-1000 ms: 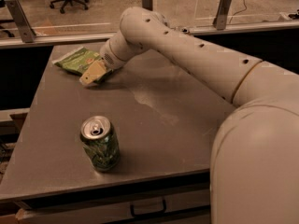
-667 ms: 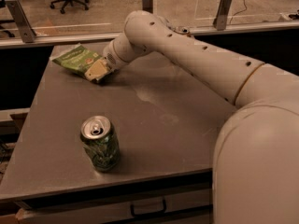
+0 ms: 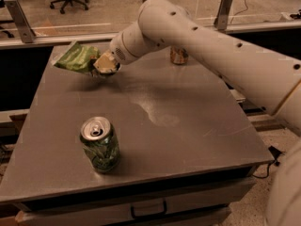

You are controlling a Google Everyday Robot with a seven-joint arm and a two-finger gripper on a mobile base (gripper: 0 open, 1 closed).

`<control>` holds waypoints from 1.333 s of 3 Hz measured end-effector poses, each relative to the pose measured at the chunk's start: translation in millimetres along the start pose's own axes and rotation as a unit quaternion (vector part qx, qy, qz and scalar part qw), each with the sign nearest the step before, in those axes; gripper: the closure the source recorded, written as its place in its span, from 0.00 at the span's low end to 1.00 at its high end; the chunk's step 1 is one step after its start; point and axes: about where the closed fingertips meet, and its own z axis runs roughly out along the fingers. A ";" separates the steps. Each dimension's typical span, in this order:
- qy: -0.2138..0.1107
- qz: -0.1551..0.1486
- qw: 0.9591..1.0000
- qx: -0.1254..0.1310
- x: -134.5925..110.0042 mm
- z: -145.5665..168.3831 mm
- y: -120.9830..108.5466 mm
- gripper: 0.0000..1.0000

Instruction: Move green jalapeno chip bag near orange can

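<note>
Green chip bag (image 3: 75,58) juts out from one side of the gripper (image 3: 106,65), which is clamped on its near edge; orange can (image 3: 179,55) stands on the gripper's opposite side, partly behind the arm (image 3: 197,36).

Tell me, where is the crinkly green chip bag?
Camera view: the green chip bag is at the grey table's far left corner, gripped by the hand, left of the orange-brown soda can.

our arm (image 3: 211,46): fat cream tube, dark dots | gripper (image 3: 104,66): stubby tan tip, over table's (image 3: 188,126) far-left corner
</note>
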 end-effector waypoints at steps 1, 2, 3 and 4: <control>0.021 -0.025 0.999 0.033 10.4 -60.9 4.2 1.00; 0.068 -0.034 0.995 0.068 38.3 -113.4 3.3 1.00; 0.127 -0.024 0.986 0.103 85.4 -157.6 -10.6 1.00; 0.174 -0.003 0.976 0.133 134.2 -190.5 -30.7 1.00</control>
